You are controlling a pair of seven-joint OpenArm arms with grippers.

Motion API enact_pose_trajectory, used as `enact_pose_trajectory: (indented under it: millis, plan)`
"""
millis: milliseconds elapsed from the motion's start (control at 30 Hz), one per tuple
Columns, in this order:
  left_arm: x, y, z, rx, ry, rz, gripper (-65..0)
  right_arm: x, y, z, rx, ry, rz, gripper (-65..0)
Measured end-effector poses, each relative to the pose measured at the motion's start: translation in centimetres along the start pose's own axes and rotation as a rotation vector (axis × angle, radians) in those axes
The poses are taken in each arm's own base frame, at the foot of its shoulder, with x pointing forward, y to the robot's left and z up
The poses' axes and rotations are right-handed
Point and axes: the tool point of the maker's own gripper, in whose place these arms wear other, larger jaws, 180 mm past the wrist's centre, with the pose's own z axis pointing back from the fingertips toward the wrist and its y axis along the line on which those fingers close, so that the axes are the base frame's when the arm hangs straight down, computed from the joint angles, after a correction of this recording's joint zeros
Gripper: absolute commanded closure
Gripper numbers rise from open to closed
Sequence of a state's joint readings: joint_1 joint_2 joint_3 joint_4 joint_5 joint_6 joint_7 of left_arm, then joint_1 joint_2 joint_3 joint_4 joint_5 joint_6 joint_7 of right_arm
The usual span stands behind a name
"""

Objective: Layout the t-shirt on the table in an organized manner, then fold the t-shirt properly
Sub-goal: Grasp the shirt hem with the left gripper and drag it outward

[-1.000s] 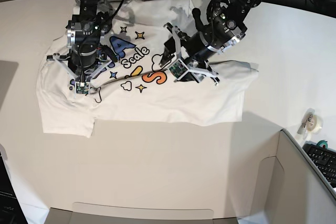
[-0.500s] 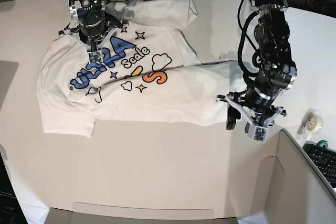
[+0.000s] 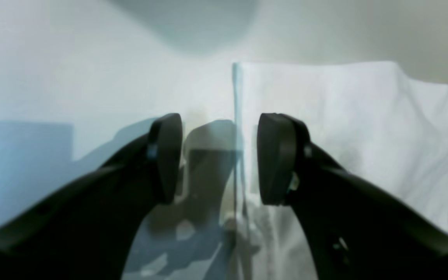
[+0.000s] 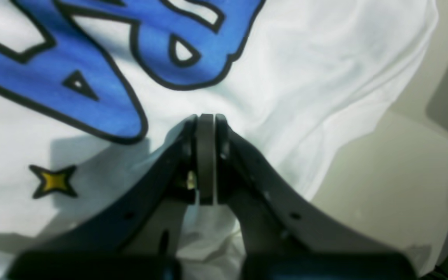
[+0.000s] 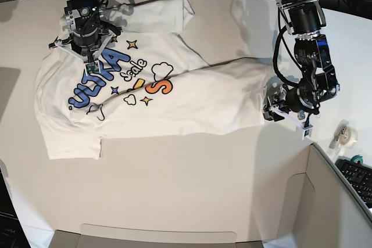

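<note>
White cotton, the t-shirt [image 5: 174,100] is lying print-up across the far half of the table [image 5: 186,190], its hem end reaching toward the right edge. At that hem the left gripper [image 3: 218,157] is hovering with its jaws partly open, one finger over cloth, one over bare tabletop. Near the far left corner, the right gripper [image 4: 206,155] is sitting pinched together above the blue lettering, holding nothing.

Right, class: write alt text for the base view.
A white t-shirt lies partly spread on an off-white table. The right gripper, shut, sits on its blue lettering; the left gripper stands open at the shirt's opposite edge.
</note>
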State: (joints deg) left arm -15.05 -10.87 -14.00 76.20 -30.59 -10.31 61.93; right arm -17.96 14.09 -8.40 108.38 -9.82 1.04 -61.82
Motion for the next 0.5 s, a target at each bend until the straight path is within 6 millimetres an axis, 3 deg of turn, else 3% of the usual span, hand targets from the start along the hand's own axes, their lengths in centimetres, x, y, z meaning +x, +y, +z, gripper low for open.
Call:
enact_pose_trajectory:
  millis: [200,500]
  plan:
    - [0.0,-0.3,-0.1,-0.008,0.0,0.003,-29.6,0.0,0.1,0.0,-0.002,0.0,0.0,0.0]
    - [-1.9,-1.7,-0.8,-0.043,0.058,0.02,-29.6,0.0,0.1,0.0,-0.001,-0.001,0.001,0.0]
